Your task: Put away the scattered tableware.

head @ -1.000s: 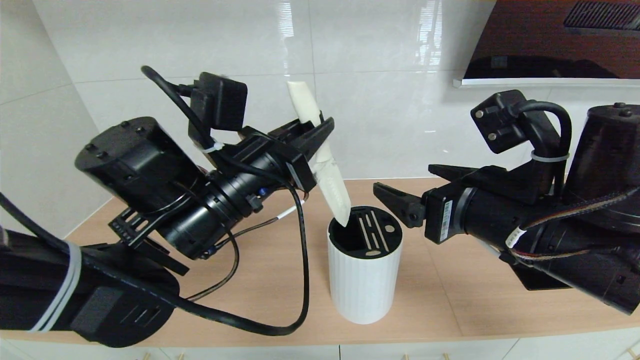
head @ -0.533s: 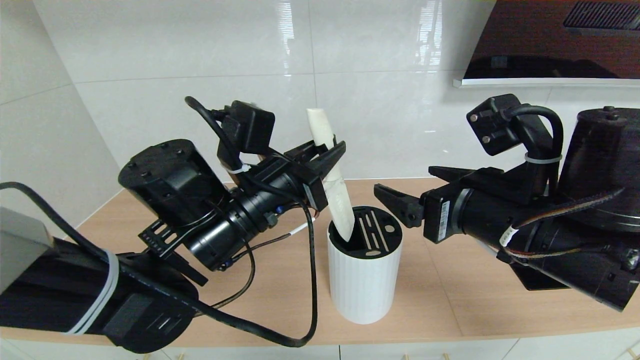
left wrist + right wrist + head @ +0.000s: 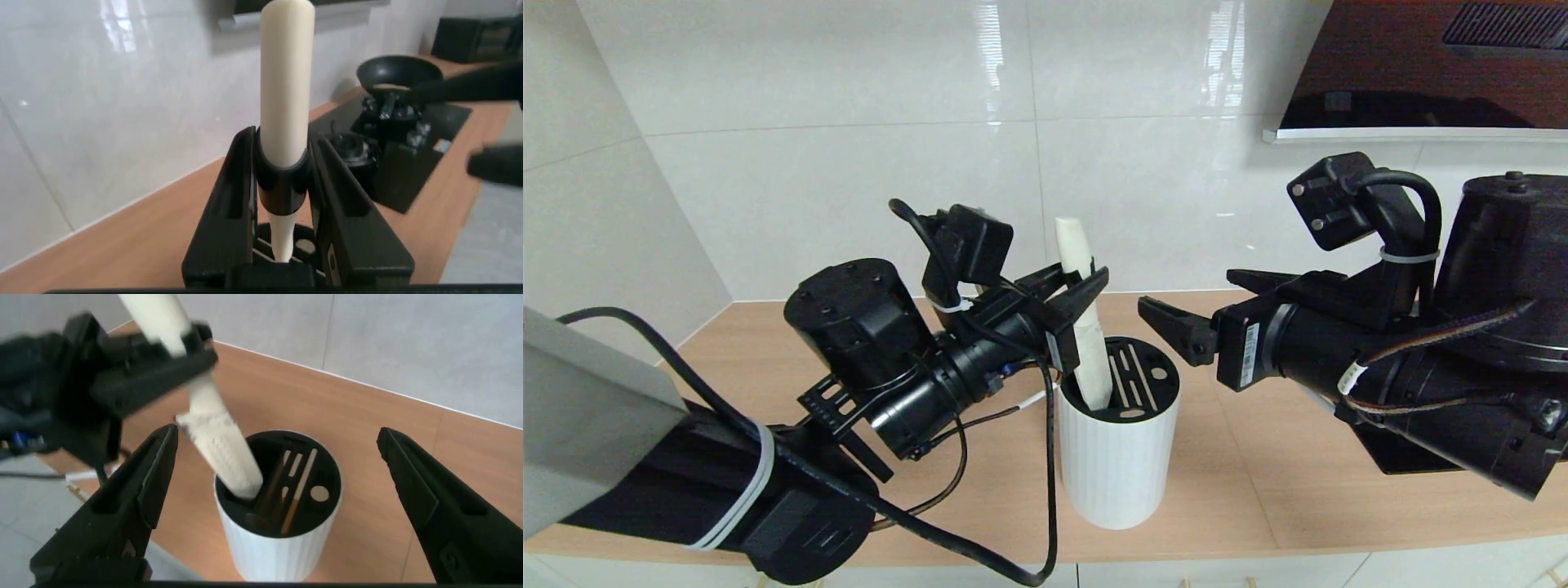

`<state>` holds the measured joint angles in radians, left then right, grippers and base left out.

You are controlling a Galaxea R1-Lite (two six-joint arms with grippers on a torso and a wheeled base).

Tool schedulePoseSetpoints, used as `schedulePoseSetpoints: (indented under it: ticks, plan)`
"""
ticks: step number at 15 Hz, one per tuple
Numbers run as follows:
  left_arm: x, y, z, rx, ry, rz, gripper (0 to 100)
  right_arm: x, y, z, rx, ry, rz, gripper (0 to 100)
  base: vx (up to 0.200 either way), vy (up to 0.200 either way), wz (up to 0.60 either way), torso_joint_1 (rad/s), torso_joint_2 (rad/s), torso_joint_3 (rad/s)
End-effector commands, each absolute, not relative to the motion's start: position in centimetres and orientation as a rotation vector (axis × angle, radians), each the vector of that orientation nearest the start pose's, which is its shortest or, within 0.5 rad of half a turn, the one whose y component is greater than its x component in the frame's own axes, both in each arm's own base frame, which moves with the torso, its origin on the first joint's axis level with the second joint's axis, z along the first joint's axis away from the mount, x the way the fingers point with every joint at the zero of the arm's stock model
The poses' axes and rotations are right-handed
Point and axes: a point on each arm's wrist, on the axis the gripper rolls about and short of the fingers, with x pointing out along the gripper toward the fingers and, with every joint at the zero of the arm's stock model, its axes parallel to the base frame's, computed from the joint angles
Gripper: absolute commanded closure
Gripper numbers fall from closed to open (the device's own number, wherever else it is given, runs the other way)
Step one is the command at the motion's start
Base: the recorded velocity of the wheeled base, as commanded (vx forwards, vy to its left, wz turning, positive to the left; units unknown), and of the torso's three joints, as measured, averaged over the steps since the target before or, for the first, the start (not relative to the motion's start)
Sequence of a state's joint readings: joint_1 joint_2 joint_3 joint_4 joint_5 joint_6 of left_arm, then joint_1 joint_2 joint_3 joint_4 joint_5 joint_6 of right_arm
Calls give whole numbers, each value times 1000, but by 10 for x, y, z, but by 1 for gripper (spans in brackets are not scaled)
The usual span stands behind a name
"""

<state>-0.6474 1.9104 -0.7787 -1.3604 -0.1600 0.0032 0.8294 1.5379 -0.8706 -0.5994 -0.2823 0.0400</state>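
Observation:
A white ribbed holder [image 3: 1119, 457] with a black slotted top stands on the wooden counter [image 3: 1258, 498]. My left gripper [image 3: 1082, 286] is shut on the cream handle of a knife [image 3: 1088, 351]. The knife is nearly upright, and its pale blade end is down in the holder's large opening. The left wrist view has the handle [image 3: 286, 73] rising between the left gripper [image 3: 283, 163] fingers. My right gripper [image 3: 1188, 292] hovers open just right of the holder's top. In the right wrist view its fingers [image 3: 131, 506] straddle the holder [image 3: 278, 539], with the knife [image 3: 216, 433] slanting in.
A white tiled wall runs behind the counter, with a dark range hood [image 3: 1421, 73] at upper right. A black cooktop [image 3: 400, 155] carrying a pan [image 3: 400, 73] sits to the right. The left arm's cables [image 3: 1045, 490] hang close to the holder's left side.
My left gripper has carried the knife right and down. The blade end has gone from the holder's rim deeper into the opening. The right gripper has barely moved.

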Motion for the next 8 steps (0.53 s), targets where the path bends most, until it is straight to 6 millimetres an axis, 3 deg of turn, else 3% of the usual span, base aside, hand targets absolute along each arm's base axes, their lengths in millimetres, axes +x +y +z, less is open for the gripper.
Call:
schedulePoseSetpoints:
  ticks: [1,8]
  plan:
    - [274,-214,167,-43,-191,-809,100,192,199,244,2,70,541,0,0,0,0,0,0,0]
    - [285,-229,131,-18,-167,-821,100,193,197,244,2,70,535,0,0,0,0,0,0,0]
